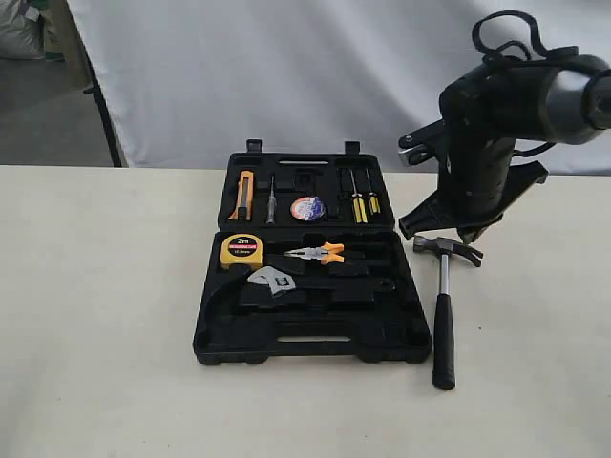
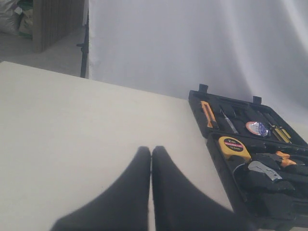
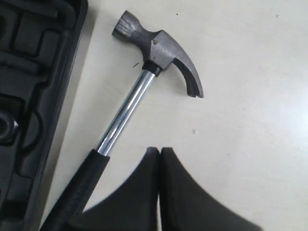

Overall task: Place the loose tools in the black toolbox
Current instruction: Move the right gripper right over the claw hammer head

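My right gripper [image 3: 159, 151] is pressed closed and empty, near the head of the hammer [image 1: 443, 305], which lies lower right in the exterior view, just beside the toolbox [image 1: 310, 351]. It looks stiff and head-heavy, its steel shank slick; I'd open and take the black grip's upper end.

Pale beige table [image 1: 95, 334], carrying two items directly on its surface. Black toolbox [image 1: 205, 329] is lying open and flat at mid-width, its lid reaching close to the far edge. Claw hammer [image 1: 444, 305] is lying flat just beside the toolbox's right side, steel head pointing toward the far edge, black grip toward the near edge.
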{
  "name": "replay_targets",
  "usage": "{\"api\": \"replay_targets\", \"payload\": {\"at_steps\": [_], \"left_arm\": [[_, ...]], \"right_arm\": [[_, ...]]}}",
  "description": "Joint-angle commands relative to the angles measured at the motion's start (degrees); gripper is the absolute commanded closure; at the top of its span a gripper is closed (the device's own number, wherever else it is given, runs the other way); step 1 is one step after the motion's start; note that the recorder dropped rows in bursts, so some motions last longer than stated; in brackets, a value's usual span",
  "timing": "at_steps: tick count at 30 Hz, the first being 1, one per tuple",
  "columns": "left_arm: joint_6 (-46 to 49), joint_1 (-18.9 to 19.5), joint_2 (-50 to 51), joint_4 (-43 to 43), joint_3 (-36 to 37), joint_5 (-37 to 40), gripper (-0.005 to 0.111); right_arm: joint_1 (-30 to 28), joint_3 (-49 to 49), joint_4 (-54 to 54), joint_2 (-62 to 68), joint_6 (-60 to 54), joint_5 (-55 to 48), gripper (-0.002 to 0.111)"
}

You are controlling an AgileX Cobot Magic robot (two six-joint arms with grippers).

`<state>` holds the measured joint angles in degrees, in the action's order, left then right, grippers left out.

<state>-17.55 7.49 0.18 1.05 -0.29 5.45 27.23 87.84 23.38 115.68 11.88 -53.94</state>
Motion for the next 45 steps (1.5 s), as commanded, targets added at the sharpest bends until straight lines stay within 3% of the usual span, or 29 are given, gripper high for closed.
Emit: {"api": "replay_targets", "payload": {"at_steps": [1,8,14,17,25,29,38,45], "left_arm": [[-0.3,1.5,-0.2,0.3,-0.2,-0.4,0.106],[-0.3,1.5,-0.2,0.3,-0.2,-0.4,0.106],[-0.3,1.5,-0.2,0.3,-0.2,-0.4,0.106],[-0.3,1.5,-0.2,0.3,-0.2,-0.4,0.106],[-0.3,1.5,-0.2,0.3,-0.2,-0.4,0.106],[-0.3,1.5,-0.2,0.3,-0.2,-0.4,0.106],[-0.3,1.5,-0.2,0.3,-0.2,-0.4,0.106],[-0.3,1.5,-0.2,0.3,-0.2,-0.4,0.106]], "right_arm": [[-0.3,0.1,1.2,1.3,0.9,1.4,0.108],[-0.3,0.1,2.7,4.7,0.9,1.9,0.106],[-0.3,0.1,2.9,5.4,1.0,3.2,0.068],[-0.5,0.1,2.9,5.4,4.7,5.1,0.057],[-5.5,0.1,-1.2,6.0,22.4,9.1,0.056],[-8.2,0.1,-8.7,7.6,22.5,9.8,0.056],[-8.6,0.1,-17.8,9.2,16.9,17.3,0.056],[-8.6,0.1,-17.4,10.1,15.1,19.2,0.056]]}}
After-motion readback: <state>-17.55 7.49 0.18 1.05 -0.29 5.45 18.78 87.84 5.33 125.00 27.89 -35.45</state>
